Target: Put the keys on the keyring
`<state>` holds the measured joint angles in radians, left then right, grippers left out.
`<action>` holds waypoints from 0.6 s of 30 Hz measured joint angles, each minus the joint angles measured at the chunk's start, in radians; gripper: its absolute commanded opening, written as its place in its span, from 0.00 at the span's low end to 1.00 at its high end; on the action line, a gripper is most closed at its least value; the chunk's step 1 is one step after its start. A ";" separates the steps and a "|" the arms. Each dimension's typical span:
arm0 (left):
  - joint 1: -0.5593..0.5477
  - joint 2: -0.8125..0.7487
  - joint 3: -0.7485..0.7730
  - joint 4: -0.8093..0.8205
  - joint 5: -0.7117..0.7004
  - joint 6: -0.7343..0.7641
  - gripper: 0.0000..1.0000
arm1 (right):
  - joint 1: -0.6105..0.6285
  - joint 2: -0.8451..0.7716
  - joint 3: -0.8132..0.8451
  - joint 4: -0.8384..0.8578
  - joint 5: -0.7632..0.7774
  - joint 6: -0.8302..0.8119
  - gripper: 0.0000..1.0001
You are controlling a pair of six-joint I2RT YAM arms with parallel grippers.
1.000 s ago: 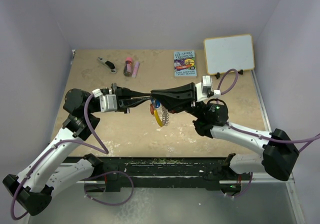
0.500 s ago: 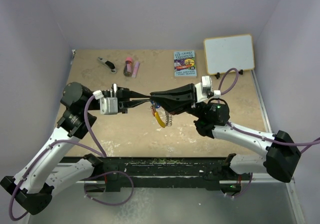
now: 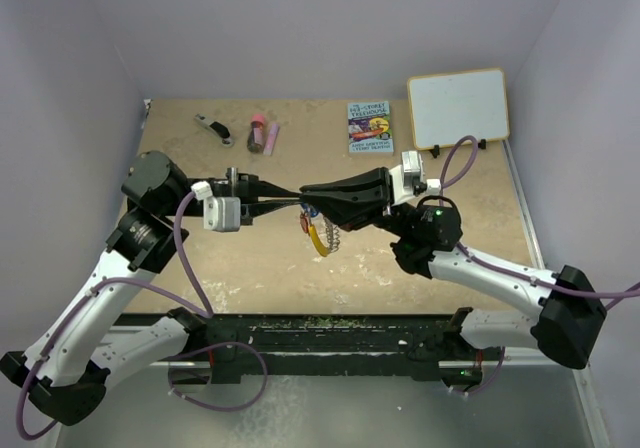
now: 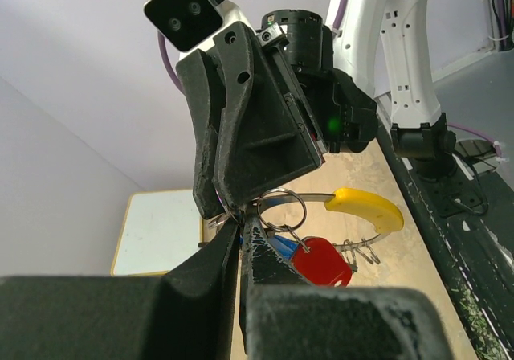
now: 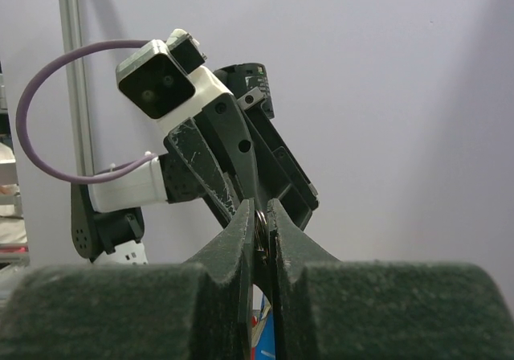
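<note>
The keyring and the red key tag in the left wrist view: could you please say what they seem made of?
The keyring: one stretch glossy yellow, likely plastic; another silvery coiled wire, probably steel. The red key tag: smooth with a sheen, probably plastic. The small ring above it gleams like polished metal.
</note>
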<state>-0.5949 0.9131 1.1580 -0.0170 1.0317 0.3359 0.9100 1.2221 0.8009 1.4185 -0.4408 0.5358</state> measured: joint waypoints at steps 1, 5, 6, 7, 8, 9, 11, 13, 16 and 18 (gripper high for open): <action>0.000 0.003 0.008 -0.014 0.003 0.010 0.03 | 0.000 -0.005 0.000 -0.008 0.000 -0.003 0.09; 0.000 0.016 0.034 -0.063 0.013 0.046 0.03 | 0.002 -0.028 -0.003 -0.055 0.001 -0.019 0.08; 0.000 0.019 0.039 -0.075 0.014 0.052 0.03 | 0.002 -0.035 -0.004 -0.068 0.002 -0.024 0.08; 0.000 0.022 0.043 -0.084 0.017 0.058 0.03 | 0.003 -0.044 -0.006 -0.085 0.003 -0.031 0.08; 0.000 0.024 0.047 -0.090 0.020 0.065 0.03 | 0.004 -0.050 -0.006 -0.097 0.003 -0.036 0.07; 0.000 0.027 0.050 -0.100 0.023 0.072 0.03 | 0.005 -0.055 -0.007 -0.109 0.004 -0.041 0.07; 0.000 0.032 0.058 -0.121 0.028 0.084 0.03 | 0.006 -0.068 -0.008 -0.141 0.005 -0.055 0.07; 0.000 0.037 0.065 -0.141 0.031 0.098 0.03 | 0.008 -0.082 -0.009 -0.171 0.005 -0.068 0.07; 0.000 0.046 0.080 -0.175 0.036 0.117 0.03 | 0.014 -0.103 -0.009 -0.222 0.014 -0.092 0.07; 0.000 0.053 0.091 -0.201 0.039 0.127 0.03 | 0.022 -0.119 -0.009 -0.266 0.029 -0.112 0.07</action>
<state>-0.5949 0.9661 1.2488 -0.2176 1.0702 0.4629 0.9318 1.1030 0.7921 1.1522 -0.4118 0.4240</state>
